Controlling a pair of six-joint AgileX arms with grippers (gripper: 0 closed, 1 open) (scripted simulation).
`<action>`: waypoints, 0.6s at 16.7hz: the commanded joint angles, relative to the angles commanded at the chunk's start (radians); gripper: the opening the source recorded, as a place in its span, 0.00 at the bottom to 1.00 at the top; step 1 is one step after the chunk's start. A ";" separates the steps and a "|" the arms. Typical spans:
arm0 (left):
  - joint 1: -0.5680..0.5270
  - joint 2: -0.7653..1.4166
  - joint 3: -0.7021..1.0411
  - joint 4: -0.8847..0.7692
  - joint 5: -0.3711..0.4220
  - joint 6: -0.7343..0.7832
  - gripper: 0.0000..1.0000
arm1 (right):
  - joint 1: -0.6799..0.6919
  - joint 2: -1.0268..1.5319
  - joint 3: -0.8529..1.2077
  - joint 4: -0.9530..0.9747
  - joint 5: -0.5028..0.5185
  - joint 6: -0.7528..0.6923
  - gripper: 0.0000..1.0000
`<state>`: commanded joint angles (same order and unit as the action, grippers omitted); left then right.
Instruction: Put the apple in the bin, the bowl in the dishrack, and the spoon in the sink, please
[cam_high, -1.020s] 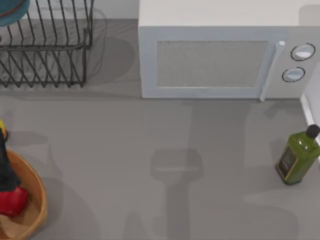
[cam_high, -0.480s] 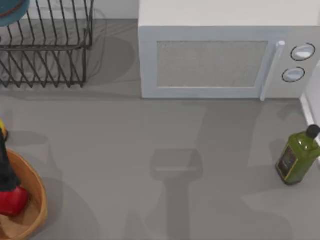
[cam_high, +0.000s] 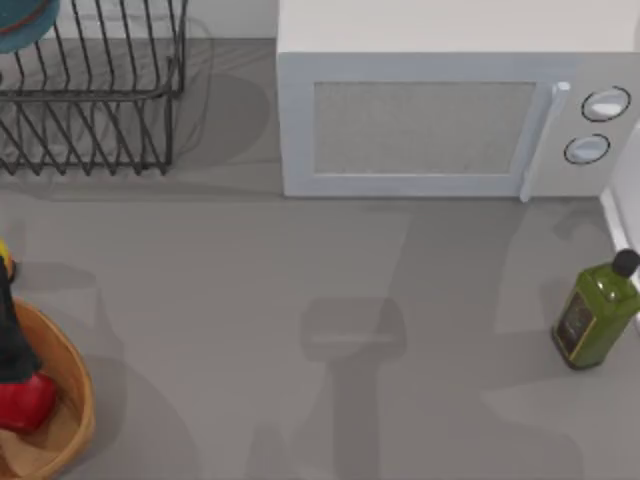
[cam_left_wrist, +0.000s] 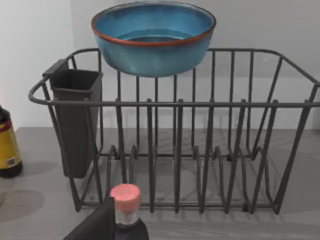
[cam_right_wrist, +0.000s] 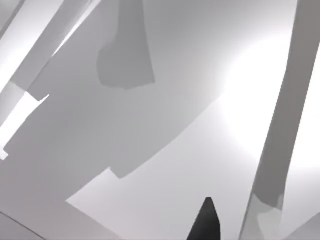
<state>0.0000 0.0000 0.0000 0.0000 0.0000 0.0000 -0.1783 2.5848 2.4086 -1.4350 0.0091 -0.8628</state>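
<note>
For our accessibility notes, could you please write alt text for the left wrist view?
A teal-blue bowl sits at the top of a black wire dishrack on a grey counter. A dark utensil holder hangs on one end of the rack, a pink-capped shaker stands in front, and a yellow-labelled bottle stands beside the rack.

Even, bright light leaves soft-edged shadows across the grey desk (cam_high: 250, 300); the dishrack (cam_high: 95, 90) shadow falls right, toward the microwave (cam_high: 440, 110).
</note>
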 joint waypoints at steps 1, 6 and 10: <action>0.000 0.000 0.000 0.000 0.000 0.000 1.00 | 0.000 0.000 0.000 0.000 0.000 0.000 0.53; 0.000 0.000 0.000 0.000 0.000 0.000 1.00 | 0.000 0.000 0.000 0.000 0.000 0.000 0.90; 0.000 0.000 0.000 0.000 0.000 0.000 1.00 | 0.000 0.000 0.000 0.000 0.000 0.000 1.00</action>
<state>0.0000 0.0000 0.0000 0.0000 0.0000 0.0000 -0.1783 2.5848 2.4086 -1.4350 0.0091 -0.8628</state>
